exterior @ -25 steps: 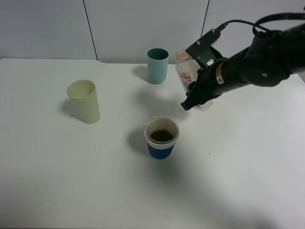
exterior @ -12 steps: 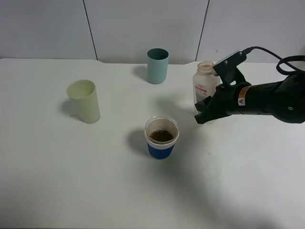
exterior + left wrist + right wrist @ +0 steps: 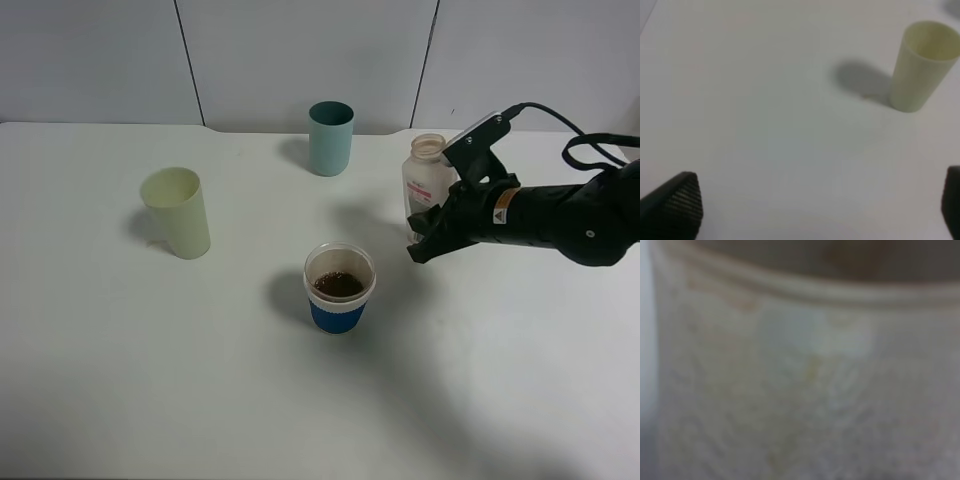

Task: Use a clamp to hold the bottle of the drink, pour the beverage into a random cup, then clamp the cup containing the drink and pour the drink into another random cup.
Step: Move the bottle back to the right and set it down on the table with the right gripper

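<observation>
Nearest, the blue-sleeved cup (image 3: 339,302) stands upright on the table (image 3: 150,380) with brown beverage (image 3: 339,285) inside; the first pour is judged complete. Further off, the pale yellow-green tumbler (image 3: 178,215) stands apart and looks empty, so clamping the cup and the second pour are outstanding. The left gripper (image 3: 812,207) is spread wide and holds nothing. Beyond the cup, the right gripper (image 3: 424,240) is clamped on the bottle (image 3: 425,180), which is upright; whether its base touches the table cannot be told. The teal tumbler (image 3: 330,140) stands farthest.
</observation>
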Robot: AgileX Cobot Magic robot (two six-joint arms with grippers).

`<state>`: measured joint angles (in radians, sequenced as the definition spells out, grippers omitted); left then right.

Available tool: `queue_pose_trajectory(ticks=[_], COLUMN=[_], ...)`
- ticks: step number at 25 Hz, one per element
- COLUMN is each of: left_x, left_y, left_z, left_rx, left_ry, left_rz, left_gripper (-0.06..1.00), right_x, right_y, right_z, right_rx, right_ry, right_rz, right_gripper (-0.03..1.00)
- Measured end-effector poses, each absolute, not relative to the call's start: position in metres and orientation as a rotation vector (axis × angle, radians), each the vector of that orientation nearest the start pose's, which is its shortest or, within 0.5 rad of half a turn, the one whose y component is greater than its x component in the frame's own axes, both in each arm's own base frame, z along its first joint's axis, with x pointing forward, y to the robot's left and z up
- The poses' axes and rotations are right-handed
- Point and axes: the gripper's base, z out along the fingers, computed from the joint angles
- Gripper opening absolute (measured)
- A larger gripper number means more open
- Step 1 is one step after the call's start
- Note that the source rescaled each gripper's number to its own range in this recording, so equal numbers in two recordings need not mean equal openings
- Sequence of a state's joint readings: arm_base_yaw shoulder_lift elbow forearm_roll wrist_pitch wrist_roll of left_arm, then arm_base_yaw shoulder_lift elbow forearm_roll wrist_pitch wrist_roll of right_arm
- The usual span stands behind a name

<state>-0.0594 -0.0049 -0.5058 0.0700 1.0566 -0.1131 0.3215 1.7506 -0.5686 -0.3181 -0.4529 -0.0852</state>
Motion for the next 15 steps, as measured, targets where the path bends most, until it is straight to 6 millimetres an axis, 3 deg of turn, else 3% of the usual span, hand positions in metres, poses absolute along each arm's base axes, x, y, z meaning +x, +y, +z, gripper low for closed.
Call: queue_pose_trajectory(ticks=[6,15], left_x=[-0.006,-0.006], left_y=[0.006,0.006], left_z=[0.279,0.279], left_rx=[-0.058,-0.058], left_ry=[2.027,2.027], left_rz=[-0.025,-0.025], left_gripper=[0.89,0.89], right_x=[0.282,0.293], right_y=[0.096,0.092], right_z=[0.104,0.093], right_rx=[-0.768,-0.688], right_ry=[2.100,2.018], right_rz=[0.109,0.055], right_gripper=[0.00,0.00])
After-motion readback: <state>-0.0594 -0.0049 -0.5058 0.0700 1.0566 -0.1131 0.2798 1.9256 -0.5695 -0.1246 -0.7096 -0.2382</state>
